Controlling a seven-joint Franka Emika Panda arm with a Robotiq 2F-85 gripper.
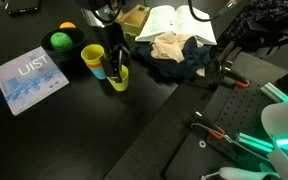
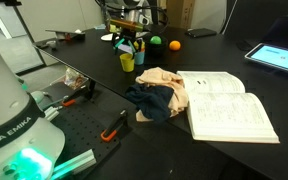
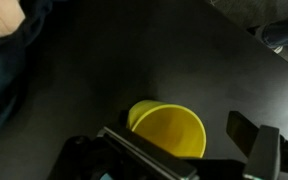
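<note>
1. Gripper: jaws spread wide, holding nothing. It hangs just over the yellow cup, which stands upright near the black bowl.
2. Risk: a finger lands on the rim and tips the light cup.
3. Risk: sideways drift knocks the second cup, nearer the bowl.

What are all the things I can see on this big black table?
yellow cups: two, yellow, side by side, mid-table
black bowl: one, black, beside the cups
green ball: one, green, in the bowl
orange ball: one, orange, behind the bowl
booklet: one, blue-white, by the bowl
open book: one, white pages
cloths: pile, beige and dark blue, by the book
hand: one, black, open, at the cups
</note>
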